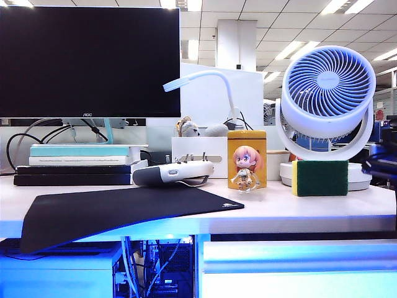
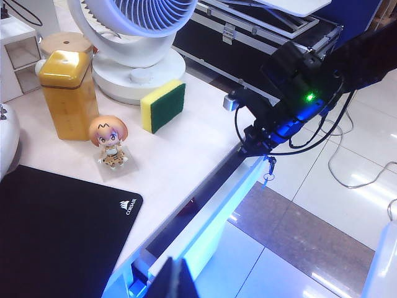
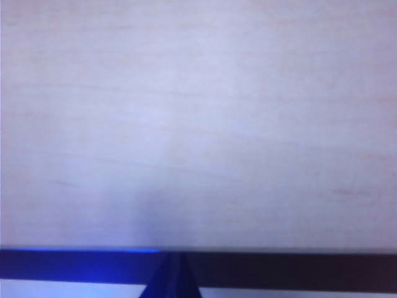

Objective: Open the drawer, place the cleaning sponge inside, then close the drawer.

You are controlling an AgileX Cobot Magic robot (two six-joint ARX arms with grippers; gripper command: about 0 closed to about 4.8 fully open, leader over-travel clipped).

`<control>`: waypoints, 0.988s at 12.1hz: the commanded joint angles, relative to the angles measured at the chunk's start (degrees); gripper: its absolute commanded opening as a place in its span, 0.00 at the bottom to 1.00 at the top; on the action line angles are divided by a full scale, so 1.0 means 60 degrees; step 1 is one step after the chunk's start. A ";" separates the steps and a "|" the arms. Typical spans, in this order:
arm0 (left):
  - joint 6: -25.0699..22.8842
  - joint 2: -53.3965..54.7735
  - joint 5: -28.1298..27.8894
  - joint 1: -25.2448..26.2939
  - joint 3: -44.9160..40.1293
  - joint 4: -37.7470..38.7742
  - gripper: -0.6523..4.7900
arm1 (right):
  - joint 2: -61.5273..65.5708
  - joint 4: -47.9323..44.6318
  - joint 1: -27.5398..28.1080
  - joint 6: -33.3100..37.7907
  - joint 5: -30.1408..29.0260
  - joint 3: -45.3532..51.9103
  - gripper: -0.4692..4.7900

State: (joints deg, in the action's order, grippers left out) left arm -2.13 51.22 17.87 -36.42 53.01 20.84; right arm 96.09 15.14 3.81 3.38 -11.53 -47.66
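Cleaning sponge [image 1: 320,178] stands on edge on the white desk [image 1: 291,208], right of centre in the exterior view, green scouring face to camera, yellow foam strip on its left edge; touching or just in front of the white fan [image 1: 327,99] base, near the yellow tin [image 1: 247,156] with a small cartoon figure [image 1: 246,168] in front; black mouse mat [image 1: 118,210] lower left, overhanging the desk edge; drawer [image 1: 298,267] front under the desk at lower right, pulled out only slightly in the left wrist view; right gripper [image 3: 169,273] at bottom centre of the right wrist view, tips pressed together into 1 dark point with nothing between them, close against the desk's front edge; right arm [image 2: 310,93] at upper right of the left wrist view, reaching to the desk edge beside the drawer; left gripper [image 2: 173,279] at bottom centre of that view, only a dark tip visible, cannot tell how far apart its fingers are, nothing seen in it; sponge well apart from both grippers.
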 commanded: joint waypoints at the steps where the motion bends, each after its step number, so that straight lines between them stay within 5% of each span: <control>1: -0.0076 -0.0015 0.0036 0.0004 0.0047 -0.0051 0.11 | 0.0390 -0.0357 -0.0018 0.0011 0.0259 -0.0018 0.07; 12: -0.0076 -0.0015 0.0033 0.0004 0.0047 -0.0051 0.11 | 0.0543 0.1027 -0.0036 0.0004 0.0222 0.0477 0.07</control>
State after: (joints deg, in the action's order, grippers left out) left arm -2.13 51.24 17.85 -36.42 53.01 20.84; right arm 99.42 19.40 3.77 3.38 -10.24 -45.74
